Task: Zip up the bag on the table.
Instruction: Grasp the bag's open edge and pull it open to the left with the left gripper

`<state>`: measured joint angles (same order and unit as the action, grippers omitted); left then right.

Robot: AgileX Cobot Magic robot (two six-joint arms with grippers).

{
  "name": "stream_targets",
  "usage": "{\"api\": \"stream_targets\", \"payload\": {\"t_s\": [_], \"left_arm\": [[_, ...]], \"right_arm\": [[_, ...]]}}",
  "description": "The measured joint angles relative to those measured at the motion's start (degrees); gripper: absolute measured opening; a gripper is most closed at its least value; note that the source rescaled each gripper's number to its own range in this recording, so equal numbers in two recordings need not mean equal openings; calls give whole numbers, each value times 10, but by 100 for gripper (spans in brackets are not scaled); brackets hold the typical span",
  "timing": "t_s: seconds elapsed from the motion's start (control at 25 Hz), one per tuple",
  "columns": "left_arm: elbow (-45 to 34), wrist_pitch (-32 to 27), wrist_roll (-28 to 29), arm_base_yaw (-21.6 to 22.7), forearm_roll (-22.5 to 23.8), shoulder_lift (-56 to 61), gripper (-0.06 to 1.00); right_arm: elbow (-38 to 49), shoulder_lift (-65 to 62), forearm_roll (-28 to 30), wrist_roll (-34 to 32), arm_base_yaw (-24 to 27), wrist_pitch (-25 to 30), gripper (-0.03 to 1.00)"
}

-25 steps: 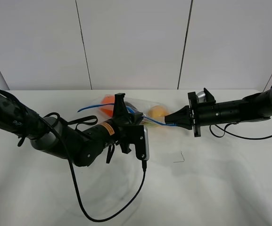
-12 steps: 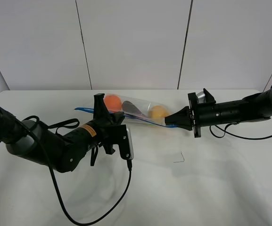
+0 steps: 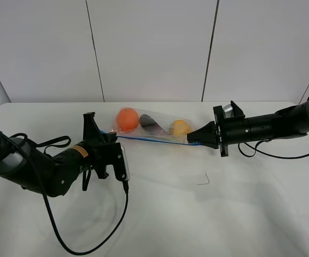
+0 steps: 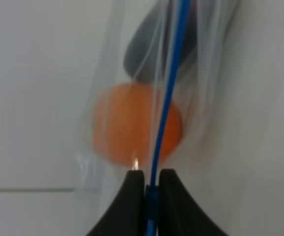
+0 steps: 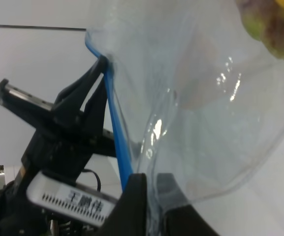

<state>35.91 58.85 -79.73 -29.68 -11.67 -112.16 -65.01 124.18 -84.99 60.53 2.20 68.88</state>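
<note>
The clear bag (image 3: 159, 124) hangs stretched between my two grippers above the white table (image 3: 208, 214). Its blue zipper strip (image 3: 149, 140) runs taut along the near edge. An orange (image 3: 127, 119), a dark eggplant (image 3: 151, 124) and a yellow lemon (image 3: 180, 127) show through it. My left gripper (image 3: 107, 136) is shut on the strip's left end; the left wrist view shows the strip (image 4: 167, 98) pinched between its fingers (image 4: 132, 201) with the orange (image 4: 132, 128) behind. My right gripper (image 3: 193, 139) is shut on the strip's right end (image 5: 114, 128).
A small dark mark (image 3: 204, 181) lies on the table right of centre. The left arm's black cable (image 3: 84, 235) loops over the near table. White wall panels (image 3: 149, 48) stand behind the table's far edge.
My left gripper has slid left along the blue strip, from the bag's middle to its left end. The strip is now straight and taut. The right gripper has not moved.
</note>
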Motion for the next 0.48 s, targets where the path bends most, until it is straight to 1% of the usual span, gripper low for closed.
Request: {"api": "stream_targets", "payload": {"t_s": [0.16,0.2,0.48], "left_arm": [[-1,7,-5,32,2,3,0],[-1,7,-5,32,2,3,0],[-1,9,-6,79,-2,4,0]], "right_arm": [[0,0,-1,0,0,-1,0],[0,0,-1,0,0,-1,0],[0,0,-1,0,0,-1,0]]}}
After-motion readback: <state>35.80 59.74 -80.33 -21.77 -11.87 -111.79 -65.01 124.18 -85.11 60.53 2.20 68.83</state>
